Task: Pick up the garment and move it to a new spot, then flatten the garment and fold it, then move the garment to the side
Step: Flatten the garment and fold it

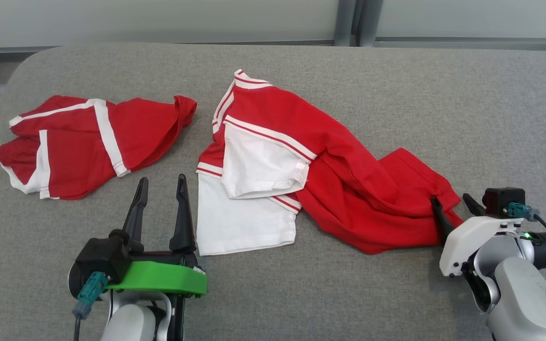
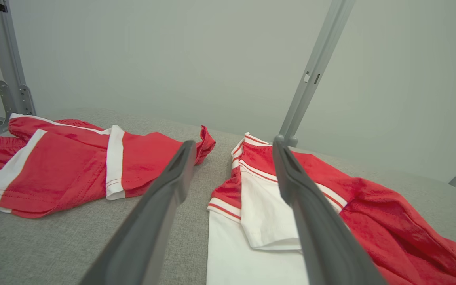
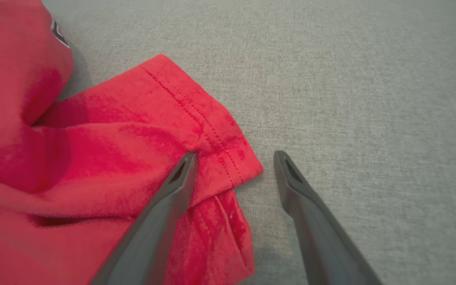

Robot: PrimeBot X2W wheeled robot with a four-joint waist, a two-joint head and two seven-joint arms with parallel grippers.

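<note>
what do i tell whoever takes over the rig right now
Left gripper: open, empty, near the white end of the shirt.
Right gripper: open, straddling the shirt's red hem corner, not gripping.
The shirt lies crumpled on the table; a second red garment lies at its left.
Done: nothing evident. Left: grasp, move, flatten, fold, set aside.

red shorts with white stripes (image 1: 78,151) lay crumpled near tabletop's left edge, one leg end pointed toward middle, grey fabric-covered tabletop (image 1: 443,94) had rounded far-left corner, grey metal post (image 1: 347,21) stood behind far edge, pale wall panel (image 1: 159,19) beyond
</note>
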